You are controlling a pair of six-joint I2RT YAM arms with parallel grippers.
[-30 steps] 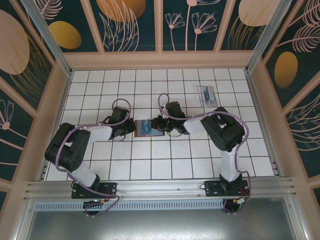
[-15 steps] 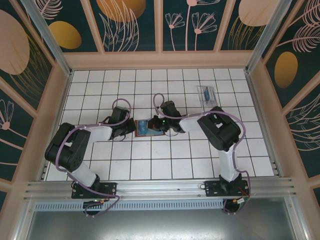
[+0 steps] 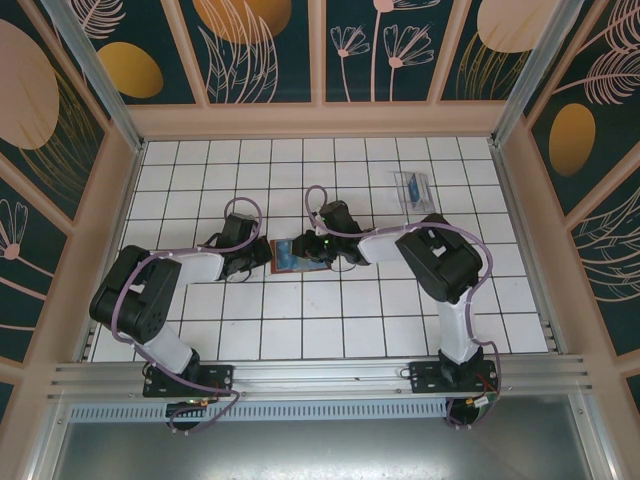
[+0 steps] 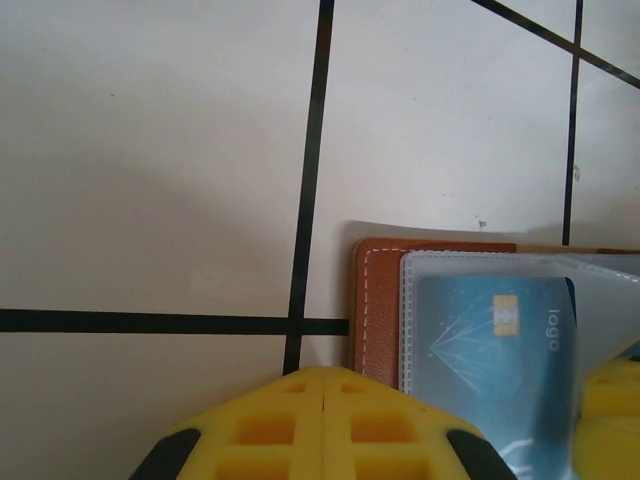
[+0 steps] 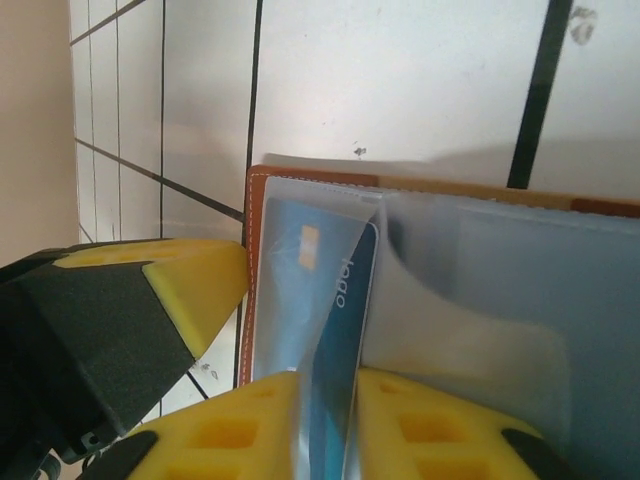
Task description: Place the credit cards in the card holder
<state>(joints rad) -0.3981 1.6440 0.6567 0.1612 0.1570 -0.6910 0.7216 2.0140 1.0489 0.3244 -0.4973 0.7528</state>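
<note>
The card holder [image 3: 292,256] lies open on the tiled floor between the two grippers, with a brown leather edge [image 4: 378,300] and clear plastic sleeves. A blue credit card [image 5: 330,290] sits partly in the left sleeve, and its near end stands tilted in the narrow gap between my right gripper's [image 5: 328,395] yellow fingers. Those jaws are slightly apart. My left gripper [image 4: 325,378] is shut on nothing, its tip at the holder's left edge [image 5: 252,260]. More credit cards [image 3: 413,188] lie at the back right.
Peach walls enclose the white tiled floor [image 3: 330,320]. The right arm's elbow [image 3: 445,262] stands over the floor's right part. Open tiles stretch in front of the holder and along the back left.
The right gripper slid left onto the card holder with the blue card. Its jaws have since parted a little. The left gripper has stayed shut at the holder's left edge.
</note>
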